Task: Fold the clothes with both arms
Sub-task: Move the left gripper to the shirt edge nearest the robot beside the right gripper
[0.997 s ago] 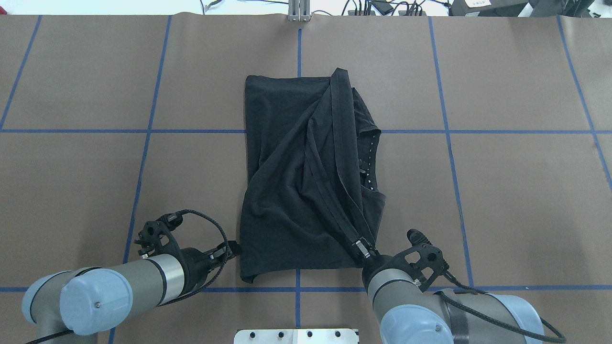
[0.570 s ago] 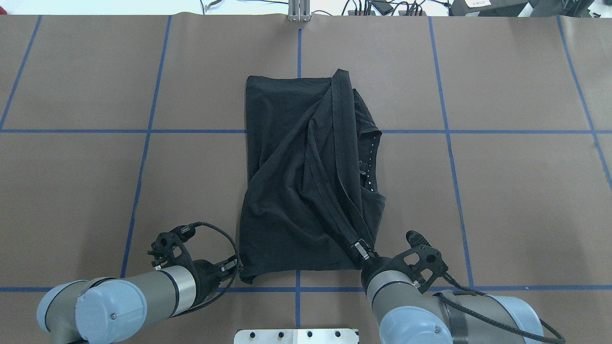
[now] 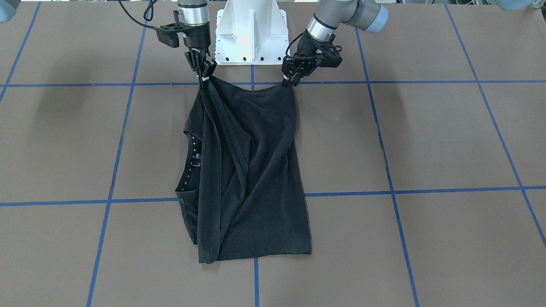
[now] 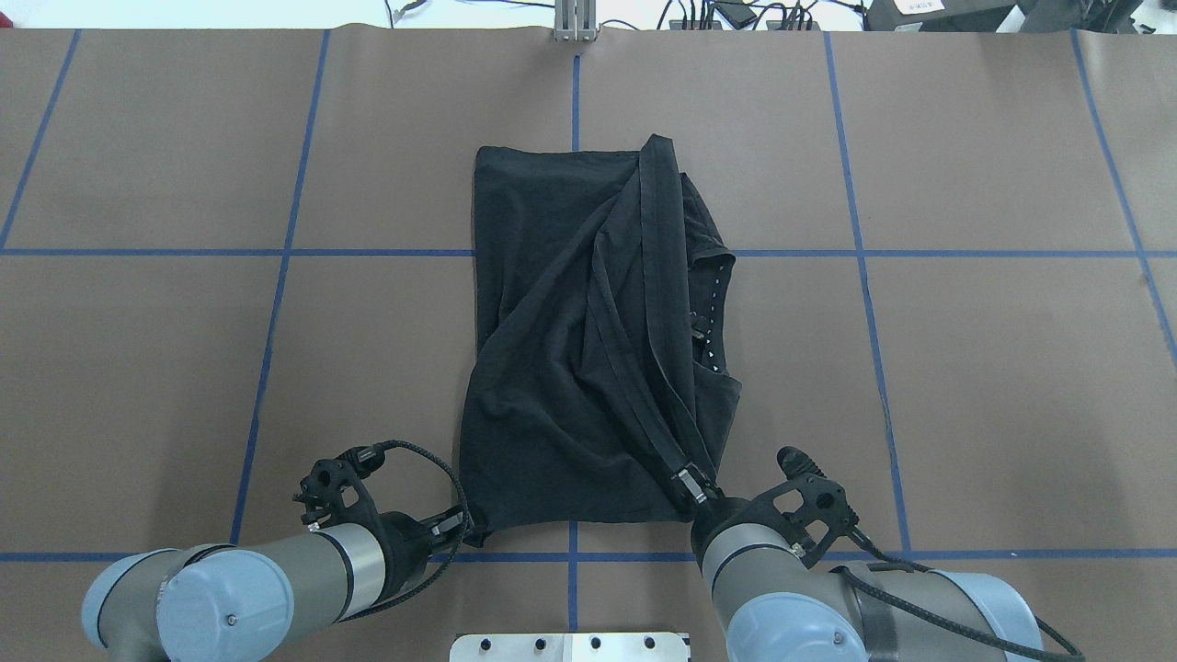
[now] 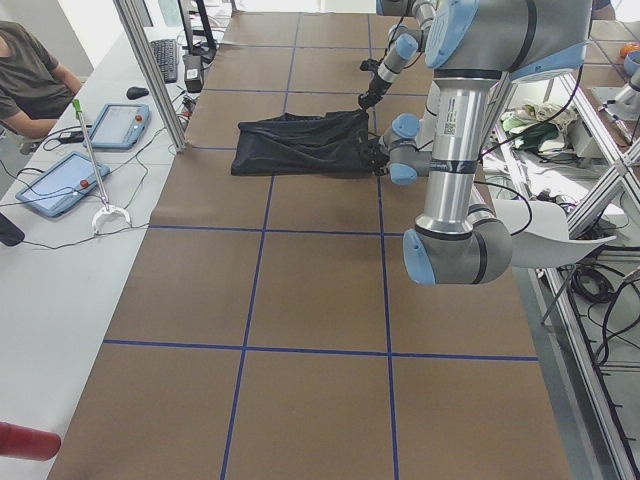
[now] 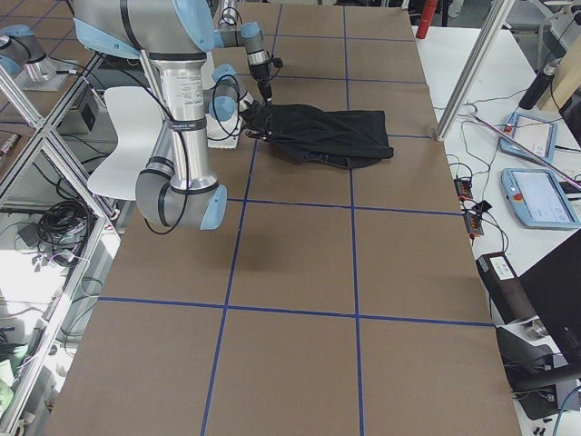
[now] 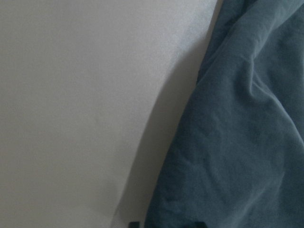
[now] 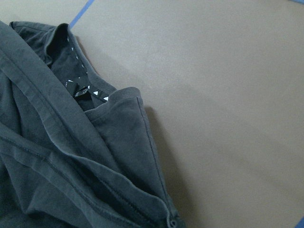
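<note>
The black T-shirt (image 4: 570, 368) lies part-folded at the table's middle, with a hem band (image 4: 655, 303) drawn diagonally across it and the neck opening (image 4: 710, 322) on the right. My right gripper (image 4: 691, 485) is shut on the near end of that band; it also shows in the front view (image 3: 205, 80). My left gripper (image 4: 466, 528) is at the shirt's near left corner, also seen in the front view (image 3: 286, 82). In the left wrist view, cloth (image 7: 237, 142) lies between two fingertips that stand a little apart at the bottom edge.
The brown table cover (image 4: 184, 368) carries blue tape lines. The white pedestal base (image 3: 249, 38) stands between the arms. An operator (image 5: 30, 75), tablets and cables sit along the table's far side, beyond an aluminium post (image 5: 150, 70).
My left gripper has moved along the shirt's left edge toward me, down to its near left corner. The right gripper and the shirt have hardly moved.
</note>
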You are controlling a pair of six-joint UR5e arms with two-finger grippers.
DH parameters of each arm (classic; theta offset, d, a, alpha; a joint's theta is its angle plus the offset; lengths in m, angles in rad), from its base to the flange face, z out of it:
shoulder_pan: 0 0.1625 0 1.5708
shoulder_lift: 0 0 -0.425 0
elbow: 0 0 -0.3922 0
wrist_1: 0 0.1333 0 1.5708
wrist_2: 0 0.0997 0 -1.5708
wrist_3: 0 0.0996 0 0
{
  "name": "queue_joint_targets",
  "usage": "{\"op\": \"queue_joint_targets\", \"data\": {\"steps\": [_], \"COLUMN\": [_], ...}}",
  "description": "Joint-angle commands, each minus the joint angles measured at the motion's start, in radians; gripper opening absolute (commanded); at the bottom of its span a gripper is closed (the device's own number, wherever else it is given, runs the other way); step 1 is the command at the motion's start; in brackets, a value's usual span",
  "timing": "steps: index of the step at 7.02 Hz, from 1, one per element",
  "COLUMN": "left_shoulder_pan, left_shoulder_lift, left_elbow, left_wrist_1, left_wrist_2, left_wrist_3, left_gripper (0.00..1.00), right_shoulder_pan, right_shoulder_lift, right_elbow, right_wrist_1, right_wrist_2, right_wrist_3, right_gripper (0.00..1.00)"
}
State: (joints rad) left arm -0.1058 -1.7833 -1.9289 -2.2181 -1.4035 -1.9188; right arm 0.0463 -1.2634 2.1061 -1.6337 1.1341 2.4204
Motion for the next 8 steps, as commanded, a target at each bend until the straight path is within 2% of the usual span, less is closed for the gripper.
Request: {"op": "queue_joint_targets", "data": {"steps": [1, 2, 3, 4, 6, 7, 8], "left_shoulder_pan": [0.011, 0.012, 0.012, 0.012, 0.008, 0.002, -0.008], "left_shoulder_lift": [-0.001, -0.001, -0.001, -0.001, 0.002, 0.017, 0.018], "left_elbow": [0.002, 0.004, 0.007, 0.007, -0.043, -0.130, -0.245], "left_wrist_1": [0.000, 0.000, 0.000, 0.002, 0.002, 0.011, 0.093], "left_wrist_2": [0.000, -0.002, -0.002, -0.005, -0.011, -0.034, -0.084], "left_wrist_3": [0.000, -0.002, 0.000, 0.000, 0.001, 0.001, 0.001], "left_gripper": [0.42, 0.30, 0.13, 0.00, 0.00, 0.00, 0.00], "right_shoulder_pan": [0.000, -0.002, -0.002, -0.003, -0.008, -0.014, -0.017], "right_shoulder_lift": [0.002, -0.001, -0.001, 0.001, -0.008, -0.022, -0.060], "right_elbow": [0.000, 0.006, 0.006, 0.006, 0.030, 0.063, 0.131], "right_wrist_1": [0.000, 0.000, 0.000, 0.000, 0.000, -0.002, -0.002], "right_wrist_2": [-0.001, -0.001, -0.001, -0.001, -0.001, -0.001, 0.003], "right_wrist_3": [0.000, 0.000, 0.000, 0.000, 0.002, 0.006, 0.006], "right_gripper": [0.00, 0.00, 0.00, 0.00, 0.00, 0.00, 0.00]}}
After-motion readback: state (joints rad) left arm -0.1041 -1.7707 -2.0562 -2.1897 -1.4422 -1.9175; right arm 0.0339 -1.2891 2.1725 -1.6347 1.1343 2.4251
